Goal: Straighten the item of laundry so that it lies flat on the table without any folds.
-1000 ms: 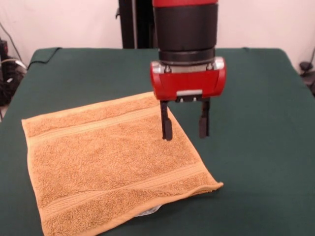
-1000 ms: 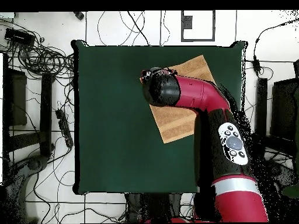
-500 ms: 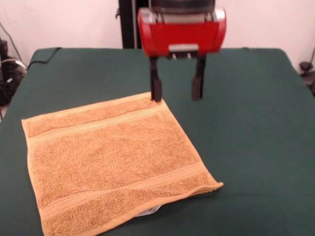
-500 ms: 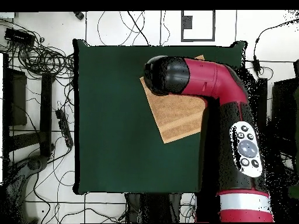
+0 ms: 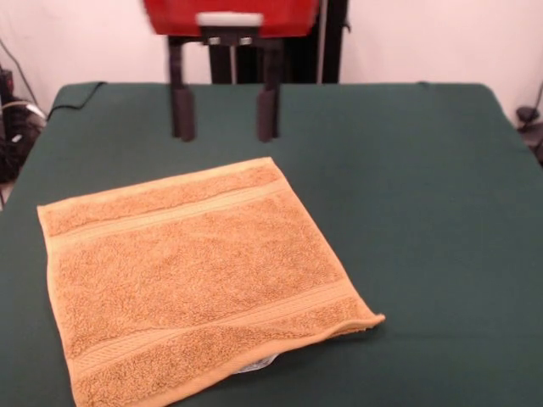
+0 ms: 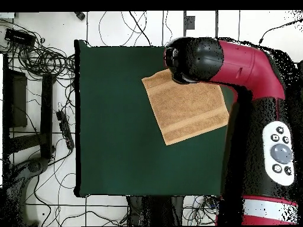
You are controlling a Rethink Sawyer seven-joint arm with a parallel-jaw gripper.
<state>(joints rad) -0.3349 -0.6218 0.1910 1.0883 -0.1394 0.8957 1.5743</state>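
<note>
Table (image 5: 441, 170): big green surface, nothing moved on it. Arm (image 6: 248, 65) has lifted and swung away since a second ago; in the overhead view it now covers only the towel's corner nearest the table's top edge, where before it hid much of the cloth. Towel (image 5: 199, 275) lies spread flat toward the table's right side in the overhead view, same place as before; one corner (image 5: 369, 320) curls up slightly, and a small white label (image 5: 254, 366) peeks out under an edge. Gripper (image 5: 222, 114) hangs clear above the towel's near edge, fingers spread, empty. Judgement: towel not moved yet, task not done, maybe that curled corner left.
</note>
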